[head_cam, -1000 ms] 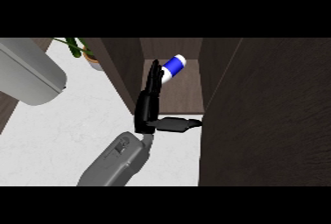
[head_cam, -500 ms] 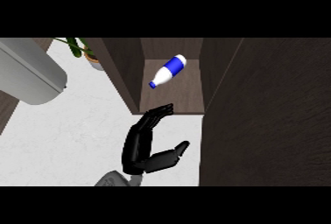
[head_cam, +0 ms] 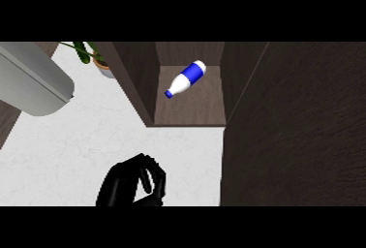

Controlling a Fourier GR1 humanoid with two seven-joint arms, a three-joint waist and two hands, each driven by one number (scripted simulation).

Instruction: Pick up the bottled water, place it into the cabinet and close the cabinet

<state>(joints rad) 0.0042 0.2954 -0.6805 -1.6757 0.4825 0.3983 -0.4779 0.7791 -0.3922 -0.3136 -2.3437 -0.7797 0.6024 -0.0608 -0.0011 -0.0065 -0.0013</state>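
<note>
The bottled water [head_cam: 185, 79], white with a blue label and cap, lies on its side on the shelf inside the open cabinet [head_cam: 190, 114], its cap pointing to the lower left. Nothing touches it. My left hand [head_cam: 132, 183] shows at the lower edge over the white counter, well below the cabinet's front edge. It is partly closed, its fingers curled in toward the thumb, and it holds nothing. My right hand is out of view.
The cabinet's dark door [head_cam: 297, 131] stands open and fills the right side. A grey rounded appliance [head_cam: 32, 85] sits at the upper left. A potted plant [head_cam: 97, 58] stands beside the cabinet's left wall. White counter [head_cam: 79, 145] lies between them.
My left hand let go of the bottle and drew back down toward the lower edge. The bottle has stayed in the same spot on the cabinet shelf.
</note>
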